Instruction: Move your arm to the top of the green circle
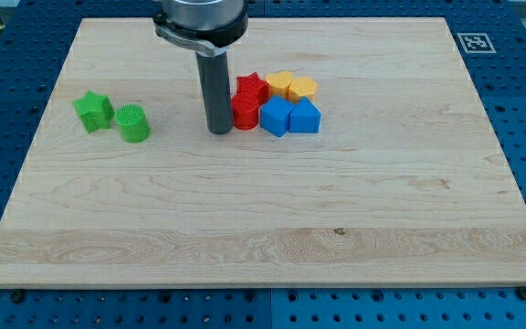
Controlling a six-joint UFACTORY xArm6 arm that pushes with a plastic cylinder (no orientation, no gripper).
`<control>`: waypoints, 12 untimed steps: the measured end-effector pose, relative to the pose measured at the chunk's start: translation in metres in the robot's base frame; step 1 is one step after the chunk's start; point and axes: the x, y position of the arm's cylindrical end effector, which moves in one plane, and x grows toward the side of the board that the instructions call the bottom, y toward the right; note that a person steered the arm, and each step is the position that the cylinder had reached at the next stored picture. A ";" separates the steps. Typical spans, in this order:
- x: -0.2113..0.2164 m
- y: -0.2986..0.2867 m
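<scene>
The green circle (134, 123) stands on the wooden board at the view's left, with a green star (93, 111) just to its left. My tip (220, 131) rests on the board to the right of the green circle, well apart from it. The tip stands right against the left side of a red round block (245, 112).
A cluster of blocks lies right of my tip: a red star (253, 88), two blue blocks (275, 116) (304, 116) and two yellow blocks (280, 84) (302, 89). The board's (263, 228) edges meet a blue pegboard surface. A marker tag (472, 42) sits at top right.
</scene>
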 end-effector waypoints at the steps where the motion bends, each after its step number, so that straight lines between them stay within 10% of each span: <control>1: 0.012 -0.001; 8: 0.068 0.025; 12: 0.013 -0.047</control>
